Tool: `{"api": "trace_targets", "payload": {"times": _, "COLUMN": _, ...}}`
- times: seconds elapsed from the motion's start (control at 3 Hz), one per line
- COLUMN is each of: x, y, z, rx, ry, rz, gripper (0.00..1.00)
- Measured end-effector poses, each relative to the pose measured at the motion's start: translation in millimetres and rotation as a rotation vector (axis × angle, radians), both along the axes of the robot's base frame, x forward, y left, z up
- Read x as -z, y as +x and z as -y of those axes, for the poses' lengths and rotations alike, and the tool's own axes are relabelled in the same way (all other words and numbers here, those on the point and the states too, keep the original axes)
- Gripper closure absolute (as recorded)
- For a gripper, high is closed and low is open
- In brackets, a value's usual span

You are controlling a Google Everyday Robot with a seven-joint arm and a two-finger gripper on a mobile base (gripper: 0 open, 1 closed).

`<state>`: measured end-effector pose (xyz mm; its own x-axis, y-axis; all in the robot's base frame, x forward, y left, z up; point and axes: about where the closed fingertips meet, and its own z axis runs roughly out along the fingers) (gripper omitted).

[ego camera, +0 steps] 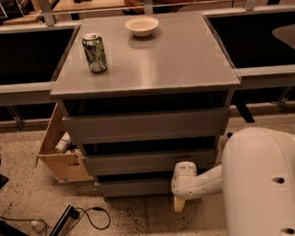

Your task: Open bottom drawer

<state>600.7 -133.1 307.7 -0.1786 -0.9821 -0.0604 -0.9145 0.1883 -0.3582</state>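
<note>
The bottom drawer (134,187) is the lowest and narrowest-looking grey front of the grey cabinet (144,65), just above the floor. It sits about flush under the middle drawer (150,161). My gripper (179,200) hangs at the end of the white arm (261,178), right at the drawer's right end. One tan finger (179,204) points down towards the floor. The wrist hides where the gripper meets the drawer.
A green can (94,53) and a white bowl (142,25) stand on the cabinet top. An open cardboard box (62,155) leans at the cabinet's left side. Black cables (88,216) lie on the speckled floor at the lower left. Dark bins flank the cabinet.
</note>
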Motion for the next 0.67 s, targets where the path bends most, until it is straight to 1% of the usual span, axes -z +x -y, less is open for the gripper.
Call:
{"api": "trace_targets", "payload": {"times": 0.33, "x": 35.4, "y": 14.9, "z": -5.4, "rx": -0.058, "ry": -0.023, "rz": 0.014, "gripper": 0.0}}
{"api": "trace_targets", "payload": {"times": 0.67, "x": 71.3, "y": 23.3, "z": -8.9, "rx": -0.083, "ry": -0.017, "rz": -0.018, "gripper": 0.0}}
